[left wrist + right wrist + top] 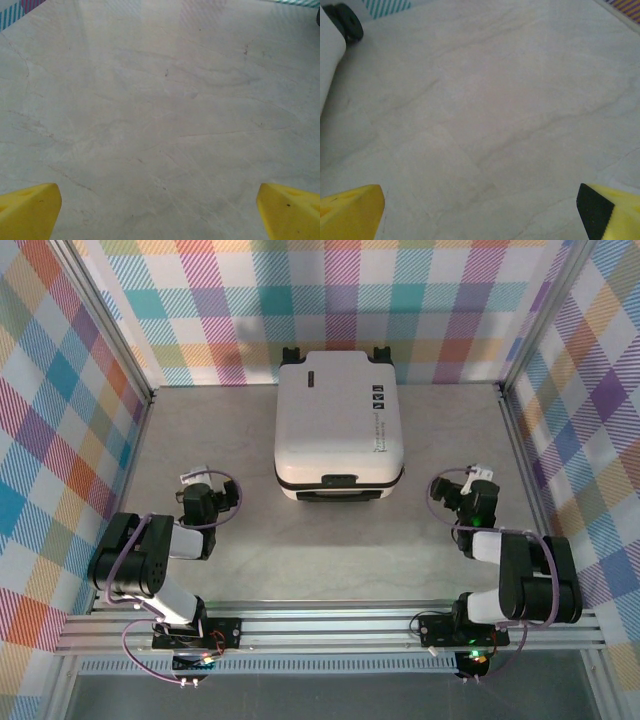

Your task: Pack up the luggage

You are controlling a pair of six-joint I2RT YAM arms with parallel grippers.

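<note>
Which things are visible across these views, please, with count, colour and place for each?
Hard-shell clamshell suitcase: one, white with black wheels and zipper seam, closed, far middle of the table.
Marbled tabletop: one, beige, beneath everything.
Checked walls: three, multicoloured, left, back and right.
Slotted metal rail: one, silver, near edge.
Left gripper: one, yellow tips, open, over bare table left of the suitcase.
Right gripper: one, yellow tips, open, right of the suitcase.
</note>
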